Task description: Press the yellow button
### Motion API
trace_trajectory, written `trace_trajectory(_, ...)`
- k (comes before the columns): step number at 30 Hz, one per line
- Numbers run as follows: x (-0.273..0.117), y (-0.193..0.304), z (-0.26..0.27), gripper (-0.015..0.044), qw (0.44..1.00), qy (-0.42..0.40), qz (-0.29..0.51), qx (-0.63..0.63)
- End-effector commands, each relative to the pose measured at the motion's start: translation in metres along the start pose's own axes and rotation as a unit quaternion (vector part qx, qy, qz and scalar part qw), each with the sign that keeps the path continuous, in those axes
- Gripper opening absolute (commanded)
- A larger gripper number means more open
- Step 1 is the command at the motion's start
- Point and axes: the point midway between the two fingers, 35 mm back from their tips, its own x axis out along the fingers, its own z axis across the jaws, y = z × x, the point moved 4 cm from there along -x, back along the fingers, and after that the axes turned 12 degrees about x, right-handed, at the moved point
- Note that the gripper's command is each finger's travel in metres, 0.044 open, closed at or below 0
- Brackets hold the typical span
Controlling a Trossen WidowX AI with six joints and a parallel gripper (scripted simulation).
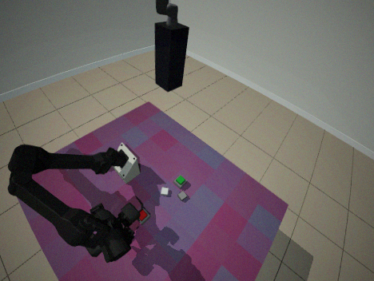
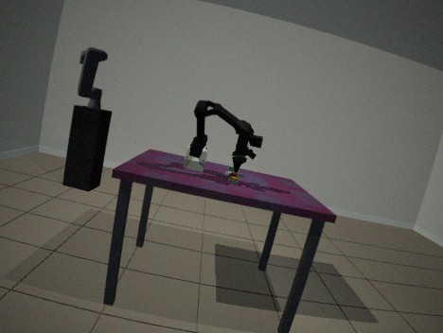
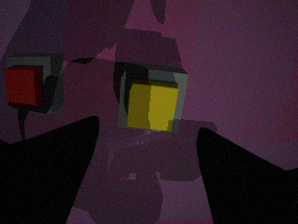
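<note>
The yellow button (image 3: 152, 106) (image 2: 234, 180) sits on a grey square base on the table. In the wrist view it lies just beyond the fingertips, between them and slightly up from the gap. In the top view the arm hides it. My gripper (image 3: 149, 130) (image 2: 237, 171) points down, low over the table close to the yellow button. Its fingers stand apart with nothing between them. Whether they touch the button's base cannot be told.
A red button (image 1: 143, 215) (image 3: 23, 86) is close beside the yellow one, left in the wrist view. Farther off are a green button (image 1: 181, 180), a white block (image 1: 165, 191) and a grey block (image 1: 182, 195). The pale arm mount (image 1: 132, 173) stands on the table.
</note>
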Motion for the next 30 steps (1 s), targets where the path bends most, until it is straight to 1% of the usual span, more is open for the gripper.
trace_trajectory(1,0.005,0.000,-0.001,0.0059,1.000,0.003,-0.003,-0.001)
trace_trajectory(2,0.005,0.000,-0.001,0.0032,1.000,0.003,-0.003,-0.001)
trace_trajectory(3,0.005,0.000,-0.001,0.0020,1.000,0.003,-0.003,-0.001)
trace_trajectory(15,0.006,0.000,-0.001,0.0020,1.000,0.002,-0.003,-0.001)
trace_trajectory(30,0.030,-0.001,-0.001,0.0020,1.000,0.003,-0.003,0.000)
